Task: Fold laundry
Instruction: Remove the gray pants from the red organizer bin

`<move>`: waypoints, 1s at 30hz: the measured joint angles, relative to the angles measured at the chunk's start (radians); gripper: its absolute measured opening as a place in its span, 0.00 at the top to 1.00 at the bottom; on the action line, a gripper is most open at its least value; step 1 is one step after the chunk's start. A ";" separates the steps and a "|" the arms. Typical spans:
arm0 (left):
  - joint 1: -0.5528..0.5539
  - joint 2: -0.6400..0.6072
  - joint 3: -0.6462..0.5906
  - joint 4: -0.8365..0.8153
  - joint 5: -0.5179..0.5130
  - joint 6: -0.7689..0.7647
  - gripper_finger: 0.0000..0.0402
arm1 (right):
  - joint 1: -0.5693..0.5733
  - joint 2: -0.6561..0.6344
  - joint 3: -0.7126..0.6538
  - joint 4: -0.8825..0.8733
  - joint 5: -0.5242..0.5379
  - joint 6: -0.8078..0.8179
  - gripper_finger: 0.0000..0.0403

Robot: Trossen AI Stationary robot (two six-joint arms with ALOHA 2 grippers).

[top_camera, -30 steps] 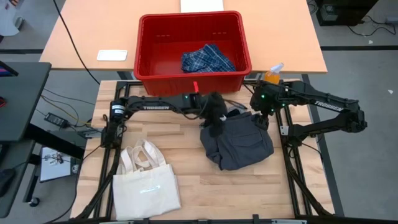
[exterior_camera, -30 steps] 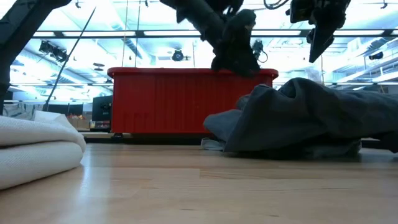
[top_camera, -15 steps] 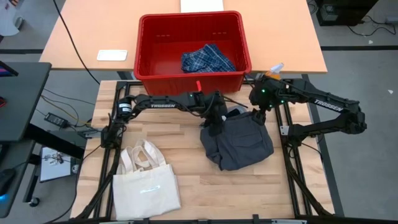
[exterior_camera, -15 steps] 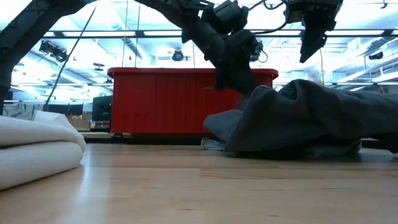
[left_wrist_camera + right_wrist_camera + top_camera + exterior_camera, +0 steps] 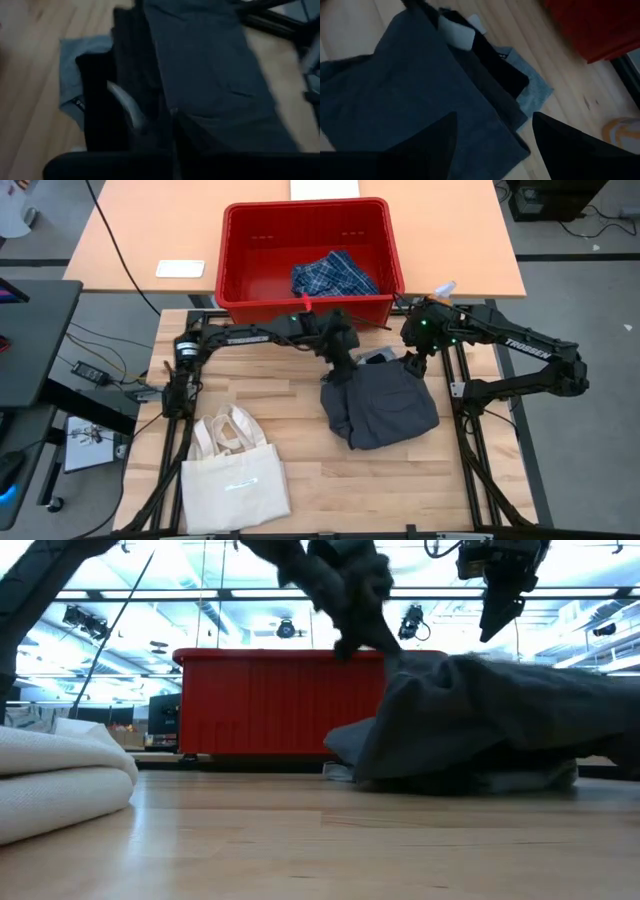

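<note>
lifting charcoal garment [image 5: 385, 408] edge w/ left pincer [image 5: 340, 370].

light grey top [image 5: 535, 90] — mostly hidden, left tool [image 5: 338, 370] blurred

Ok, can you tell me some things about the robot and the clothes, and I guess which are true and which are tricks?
1. A plaid piece lies in the red bin. True.
2. The cream tote bag sits inside the red bin. False: it lies on the wooden table, near the front-left corner.
3. The left gripper is at the dark grey garment, at its edge nearest the bin. True.
4. The right gripper is clamped on the plaid piece. False: its fingers are spread apart, above the dark grey garment.
5. A light grey piece peeks out from under the darker clothes. True.
</note>
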 joint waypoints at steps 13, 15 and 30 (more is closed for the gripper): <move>-0.003 -0.017 -0.076 -0.263 -0.173 0.007 0.98 | 0.001 0.000 0.000 0.014 0.000 -0.012 0.35; -0.004 -0.007 -0.119 -0.247 -0.196 -0.019 0.97 | 0.001 0.000 0.000 0.014 0.000 -0.012 0.35; 0.002 -0.024 -0.076 -0.320 -0.275 -0.045 0.66 | 0.000 0.000 0.000 0.017 -0.001 -0.006 0.35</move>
